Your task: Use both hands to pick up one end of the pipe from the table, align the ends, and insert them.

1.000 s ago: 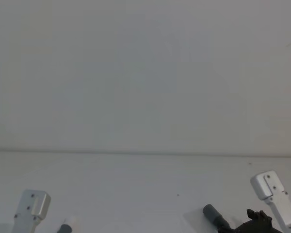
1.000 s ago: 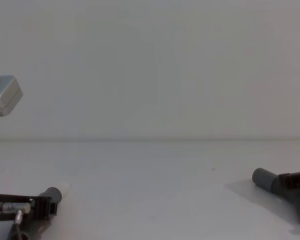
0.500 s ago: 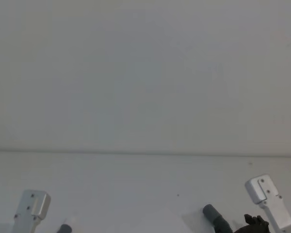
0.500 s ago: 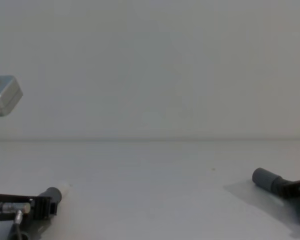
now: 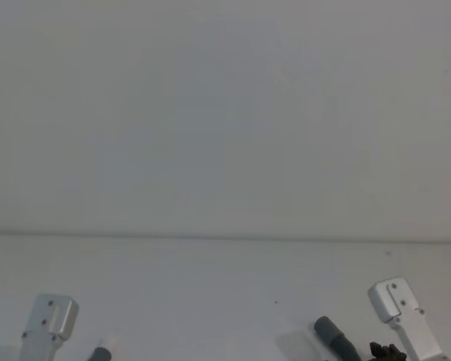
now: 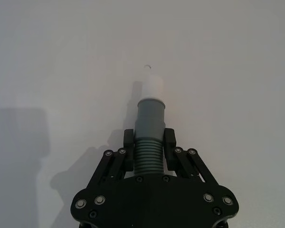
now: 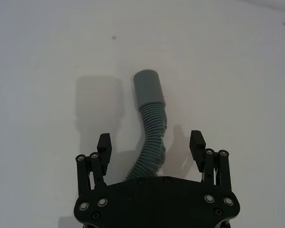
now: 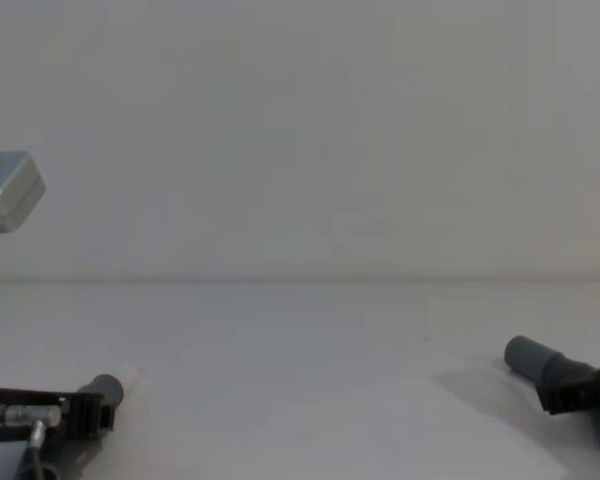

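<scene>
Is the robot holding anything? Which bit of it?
The left gripper is shut on the pipe, on its ribbed part just behind the white-tipped cuff. The right gripper is open, fingers either side of the pipe, holding nothing.

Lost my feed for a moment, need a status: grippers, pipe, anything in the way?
Left gripper shut on pipe behind white-tipped end. Right gripper open, straddling it behind plain end, not touching. Ends well apart; no obstruction seen between.
</scene>
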You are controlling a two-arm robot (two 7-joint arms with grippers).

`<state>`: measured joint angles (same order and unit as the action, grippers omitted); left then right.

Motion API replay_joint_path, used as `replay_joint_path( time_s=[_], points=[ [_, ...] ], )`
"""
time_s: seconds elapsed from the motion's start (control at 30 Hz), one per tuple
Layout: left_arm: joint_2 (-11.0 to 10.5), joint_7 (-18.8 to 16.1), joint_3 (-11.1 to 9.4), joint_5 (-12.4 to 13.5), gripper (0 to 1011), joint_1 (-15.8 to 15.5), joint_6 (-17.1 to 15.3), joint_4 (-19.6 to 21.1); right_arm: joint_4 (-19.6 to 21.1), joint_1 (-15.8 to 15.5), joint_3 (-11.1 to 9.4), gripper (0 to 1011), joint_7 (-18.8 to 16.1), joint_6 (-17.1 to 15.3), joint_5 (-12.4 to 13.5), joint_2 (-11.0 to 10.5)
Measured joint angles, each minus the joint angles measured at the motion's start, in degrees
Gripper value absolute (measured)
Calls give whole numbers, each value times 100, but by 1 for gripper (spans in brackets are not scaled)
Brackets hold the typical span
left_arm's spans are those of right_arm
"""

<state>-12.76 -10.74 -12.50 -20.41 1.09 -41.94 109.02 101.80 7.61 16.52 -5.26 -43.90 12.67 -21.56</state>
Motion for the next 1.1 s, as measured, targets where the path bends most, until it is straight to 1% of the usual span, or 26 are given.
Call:
replay_joint_path(
  time_s=[0.47, 0.9, 1.03, 1.1],
  points=[
    [0, 0, 0, 0, 334, 0, 0, 0, -46, 7, -1, 1001, 148, -169, -82, 219],
    [0, 0, 0, 0, 334, 0, 0, 0, -87, 30, -10, 1001, 204, -219, -108, 308],
    [0, 0, 0, 0, 334, 0, 0, 0, -96, 32, -13, 946, 218, -226, -113, 322],
    [0, 0, 0, 0, 334, 0, 0, 0, -97, 33, -14, 886, 221, -228, -114, 327]
  ],
)
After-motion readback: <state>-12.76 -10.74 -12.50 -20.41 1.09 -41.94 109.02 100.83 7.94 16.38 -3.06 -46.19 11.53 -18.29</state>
